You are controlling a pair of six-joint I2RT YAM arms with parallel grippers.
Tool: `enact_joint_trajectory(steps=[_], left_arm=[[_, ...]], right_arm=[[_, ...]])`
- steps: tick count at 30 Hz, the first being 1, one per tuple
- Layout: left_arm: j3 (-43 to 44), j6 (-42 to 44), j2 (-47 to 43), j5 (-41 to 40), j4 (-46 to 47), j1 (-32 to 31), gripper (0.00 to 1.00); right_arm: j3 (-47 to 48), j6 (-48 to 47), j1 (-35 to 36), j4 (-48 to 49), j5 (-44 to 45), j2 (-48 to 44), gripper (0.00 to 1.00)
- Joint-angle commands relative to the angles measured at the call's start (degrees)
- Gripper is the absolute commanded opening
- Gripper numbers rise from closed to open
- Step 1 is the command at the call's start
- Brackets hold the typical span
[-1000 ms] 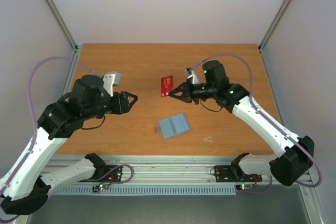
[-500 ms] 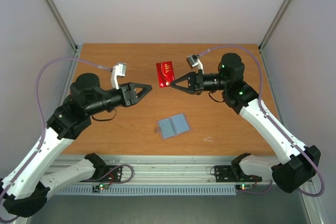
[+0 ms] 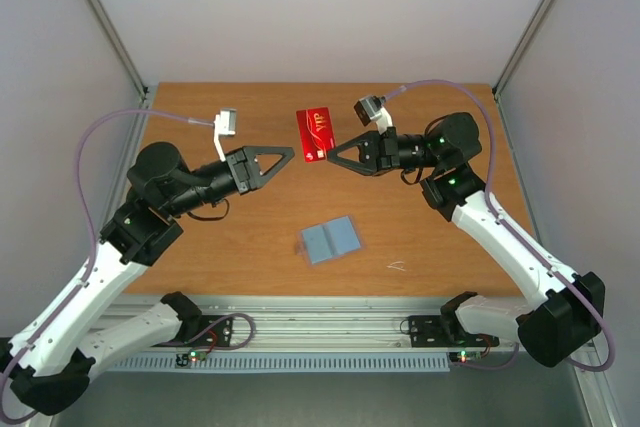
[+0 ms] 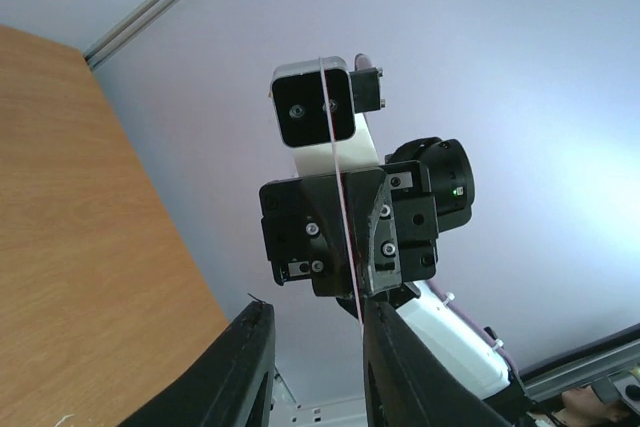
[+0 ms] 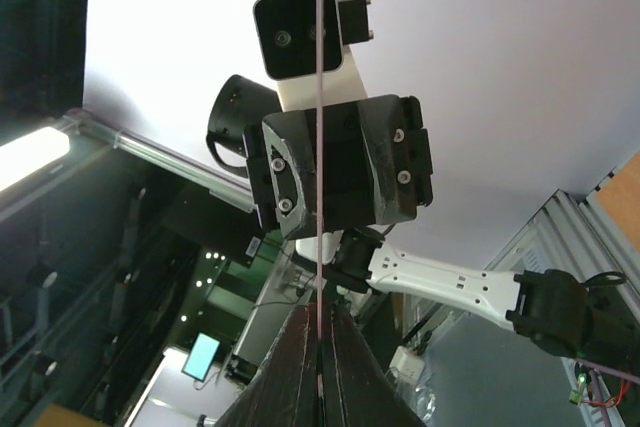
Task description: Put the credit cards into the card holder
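Aloft over the table (image 3: 200, 247): one red credit card (image 3: 315, 133), its lower edge pinched tight in the right gripper (image 3: 331, 155). The left gripper (image 3: 289, 153) faces it, tips just beside the card, fingers (image 4: 245, 367) parted, contact unclear. The card holder (image 3: 330, 239) lies flat on the table, blue face up, between the arms.

In wrist views red card (image 3: 315, 133) only an edge-on line, corner hidden by right hand (image 3: 329, 155), tabletop scrap (image 3: 397, 266) unidentifiably small
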Motion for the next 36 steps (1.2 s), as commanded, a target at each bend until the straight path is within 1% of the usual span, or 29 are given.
enact_joint_trajectory(steps=[1,6,8,10,15,18,20,21,25,26,27,28,29,30,31,33,34,35,36], left_arm=[[-0.7,-1.3,0.5,1.4,7.5,0.2,0.26],[-0.3,-2.2,2.5,2.6,10.4,0.2,0.25],[0.2,-2.2,3.4,3.1,10.4,0.2,0.25],[0.3,-2.0,4.2,3.4,10.4,0.2,0.22],[0.1,-2.2,4.8,3.2,10.4,0.3,0.18],[0.2,-2.1,5.3,3.5,10.4,0.2,0.11],[0.2,-2.3,5.6,3.8,10.4,0.2,0.03],[0.2,-2.6,5.7,3.9,10.4,0.2,0.00],[0.2,-2.4,5.8,3.5,9.0,0.3,0.00],[0.2,-2.4,5.8,3.4,8.5,0.2,0.00],[0.2,-2.3,5.9,3.4,8.1,0.2,0.00],[0.1,-2.3,6.1,3.3,8.0,0.2,0.00],[-0.3,-2.4,6.2,3.1,7.8,0.3,0.00],[-0.7,-2.5,6.1,2.6,7.8,0.2,0.00],[-1.4,-2.6,6.0,1.9,7.6,0.2,0.00],[-2.7,-2.8,5.6,0.3,6.9,0.3,0.00],[-3.2,-2.7,5.5,-0.6,5.3,0.2,0.00],[-3.7,-2.4,5.6,-1.3,3.0,0.2,0.00],[-4.9,-1.8,5.6,-1.8,1.6,0.2,0.00]], right_arm=[[-0.4,-0.1,0.1,0.6,-2.2,-0.9,0.01],[0.7,-7.7,0.7,-9.8,-2.7,-2.4,0.01],[0.8,-9.0,0.8,-11.7,-2.9,-2.6,0.01],[0.8,-10.3,0.7,-13.4,-2.9,-2.7,0.01],[0.7,-11.1,0.8,-13.8,-3.1,-3.0,0.01],[0.9,-11.1,0.8,-13.8,-3.4,-3.1,0.01],[0.9,-11.4,0.8,-14.0,-3.3,-3.1,0.01],[0.9,-11.4,0.8,-14.0,-3.2,-3.1,0.01],[1.7,-13.9,0.8,-17.0,-2.8,-2.9,0.02],[2.4,-15.6,0.8,-19.4,-2.8,-3.0,0.06],[3.7,-17.8,0.9,-22.6,-2.9,-3.1,0.15],[4.4,-20.5,0.8,-26.5,-2.8,-3.2,0.32],[6.4,-24.3,0.8,-33.0,-2.4,-3.3,0.46],[8.7,-30.0,0.8,-40.5,-1.1,-3.5,0.55],[10.9,-35.8,0.7,-49.4,1.2,-3.6,0.59],[14.9,-45.0,0.4,-64.0,9.7,-3.8,0.61],[16.1,-47.9,0.2,-70.3,16.5,-4.0,0.61],[16.2,-49.9,0.1,-74.6,25.8,-4.6,0.61],[15.6,-50.7,0.0,-77.8,31.8,-5.2,0.61]])
